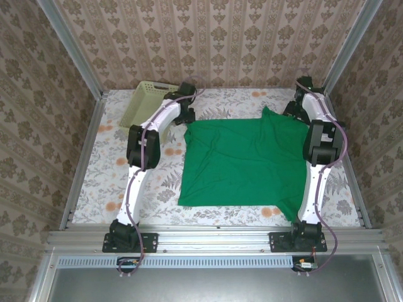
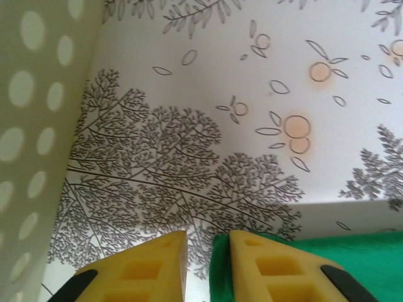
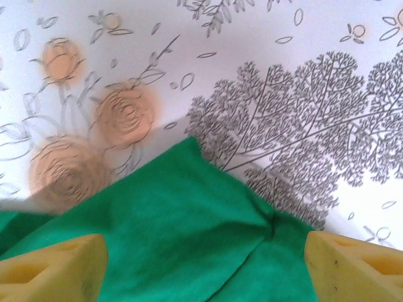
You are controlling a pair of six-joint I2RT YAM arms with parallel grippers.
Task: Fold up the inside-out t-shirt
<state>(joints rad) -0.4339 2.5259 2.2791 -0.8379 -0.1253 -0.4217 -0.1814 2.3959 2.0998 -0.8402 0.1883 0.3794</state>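
Note:
The bright green t-shirt (image 1: 242, 163) lies spread on the flowered tablecloth, with a raised point at its far edge. My left gripper (image 1: 187, 119) is down at the shirt's far left corner. In the left wrist view its yellow fingers (image 2: 151, 264) stand a narrow gap apart. The shirt's edge (image 2: 352, 258) lies against the inner face of the right finger, and tablecloth shows in the rest of the gap (image 2: 206, 238). My right gripper (image 1: 288, 112) is at the far right corner. It is wide open (image 3: 204, 242), with a folded corner of the shirt (image 3: 176, 214) beneath and between its fingers.
A pale yellow-green lattice basket (image 1: 146, 100) stands at the back left, and its wall (image 2: 31, 126) is close on the left of my left gripper. Metal rails and patterned walls border the table. Bare tablecloth (image 1: 113, 182) lies left of the shirt.

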